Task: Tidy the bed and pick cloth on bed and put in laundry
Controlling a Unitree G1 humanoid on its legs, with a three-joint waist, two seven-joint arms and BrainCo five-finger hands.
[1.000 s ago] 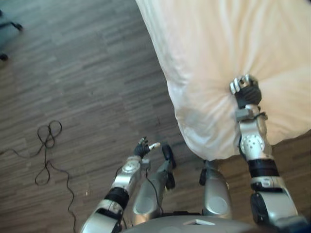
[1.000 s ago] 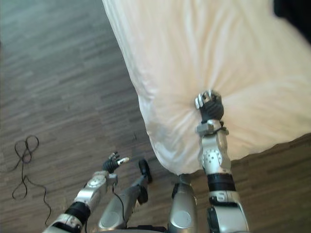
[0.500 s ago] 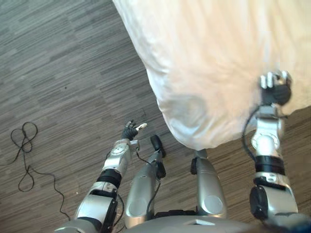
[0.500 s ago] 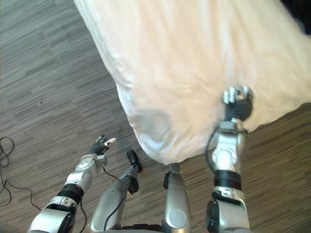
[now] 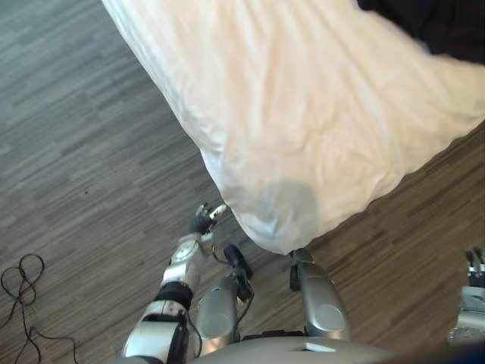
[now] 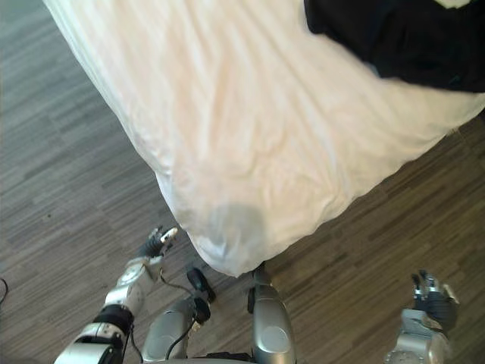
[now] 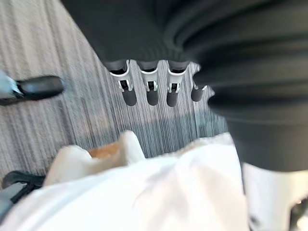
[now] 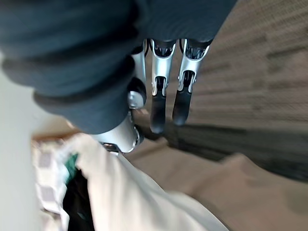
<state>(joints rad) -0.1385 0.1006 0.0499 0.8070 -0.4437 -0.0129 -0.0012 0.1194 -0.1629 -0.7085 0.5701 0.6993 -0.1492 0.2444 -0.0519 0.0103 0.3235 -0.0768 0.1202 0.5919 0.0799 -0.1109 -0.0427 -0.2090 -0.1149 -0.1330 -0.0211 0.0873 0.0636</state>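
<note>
Grey plank floor [image 5: 91,152] runs down the left side and lower right of the frame, with the bed's white duvet [image 6: 250,136] slanting from top left to centre, and the black cloth [image 6: 402,38] you're after lying on it at the upper right. Your left hand [image 5: 204,220] sits low, left of centre, just beside the duvet's hanging corner, fingers loose, holding nothing. Your right hand [image 6: 433,299] is at the lower right over floor, well apart from the bed, fingers straight, empty.

Grey-brown striped plank floor [image 5: 83,144]
</note>
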